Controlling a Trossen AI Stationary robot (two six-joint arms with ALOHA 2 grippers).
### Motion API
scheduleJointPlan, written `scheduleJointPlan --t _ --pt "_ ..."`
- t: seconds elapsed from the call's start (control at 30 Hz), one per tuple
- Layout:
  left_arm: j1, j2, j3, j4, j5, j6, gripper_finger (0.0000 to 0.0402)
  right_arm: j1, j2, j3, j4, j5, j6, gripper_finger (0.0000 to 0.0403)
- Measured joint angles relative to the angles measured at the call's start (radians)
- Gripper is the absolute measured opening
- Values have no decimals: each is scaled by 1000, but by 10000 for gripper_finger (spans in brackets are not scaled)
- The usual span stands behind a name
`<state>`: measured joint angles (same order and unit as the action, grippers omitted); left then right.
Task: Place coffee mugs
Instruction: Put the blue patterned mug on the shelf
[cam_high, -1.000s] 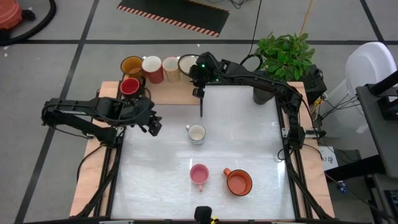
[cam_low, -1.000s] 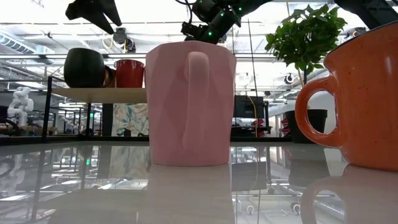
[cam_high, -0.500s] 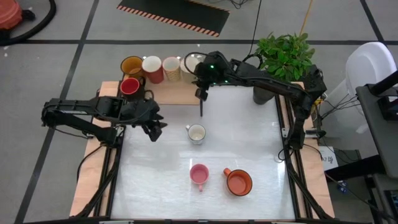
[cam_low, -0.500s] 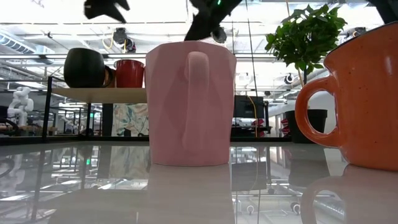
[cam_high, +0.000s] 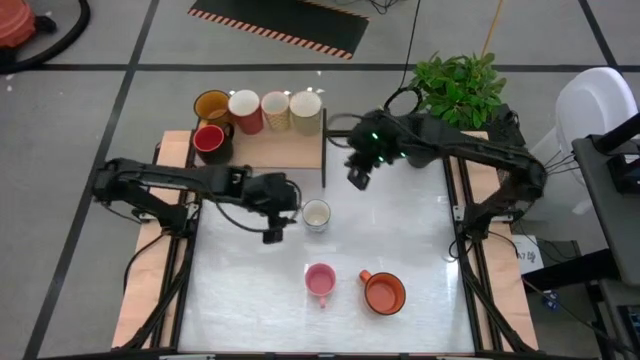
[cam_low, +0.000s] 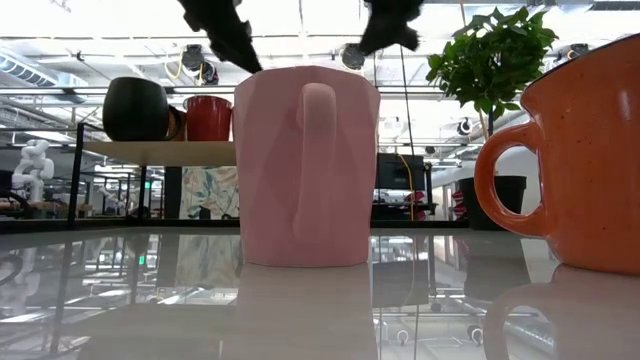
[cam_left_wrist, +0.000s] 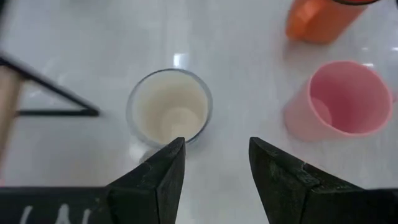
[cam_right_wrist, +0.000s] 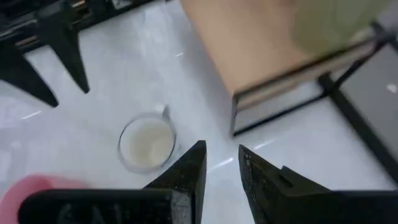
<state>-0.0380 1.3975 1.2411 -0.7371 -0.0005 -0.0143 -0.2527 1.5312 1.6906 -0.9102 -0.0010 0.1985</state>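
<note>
A white mug (cam_high: 316, 214) stands upright on the white table. The pink mug (cam_high: 320, 281) and the orange mug (cam_high: 383, 292) stand nearer the front edge. Several mugs stand on the wooden shelf (cam_high: 270, 145) at the far left: amber-yellow (cam_high: 212, 104), red (cam_high: 208, 140), cream (cam_high: 275, 108) and white (cam_high: 306, 105). My left gripper (cam_left_wrist: 214, 155) hangs open just left of the white mug (cam_left_wrist: 169, 107), above it, tilted down. My right gripper (cam_right_wrist: 222, 168) is open by a narrow gap with nothing in it. It hovers right of the shelf (cam_right_wrist: 273, 50), above the table.
A potted plant (cam_high: 458, 85) stands at the far right corner. The shelf's thin black post (cam_high: 324, 160) comes down onto the table between the shelf and my right gripper (cam_high: 358, 178). In the low view a dark pot (cam_low: 135, 108) sits on the shelf beside the red mug (cam_low: 208, 117).
My left gripper has swung toward the table's right and near side, sinking a little and rolling about its own axis, and now hangs beside the white mug. My right gripper has drawn back from the shelf's right end toward the table's right, rising. The mugs have stayed put.
</note>
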Motion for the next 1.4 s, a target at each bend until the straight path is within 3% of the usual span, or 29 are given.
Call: scheduleJointPlan --t 0.3,0.63,0.87,1.17,1.4 --pt "0 155 0 195 28 -24 181 68 -346 -375 22 -3 247 77" --pt "-3 298 0 212 37 -6 181 79 -646 -554 22 0 366 77" --pt "1 341 0 212 29 -40 165 76 -673 -573 23 4 321 77" --pt "7 364 10 130 8 -49 26 76 -625 -573 82 -2 254 77" --pt "9 288 121 -34 -15 -33 25 76 -612 -573 98 -2 234 77"
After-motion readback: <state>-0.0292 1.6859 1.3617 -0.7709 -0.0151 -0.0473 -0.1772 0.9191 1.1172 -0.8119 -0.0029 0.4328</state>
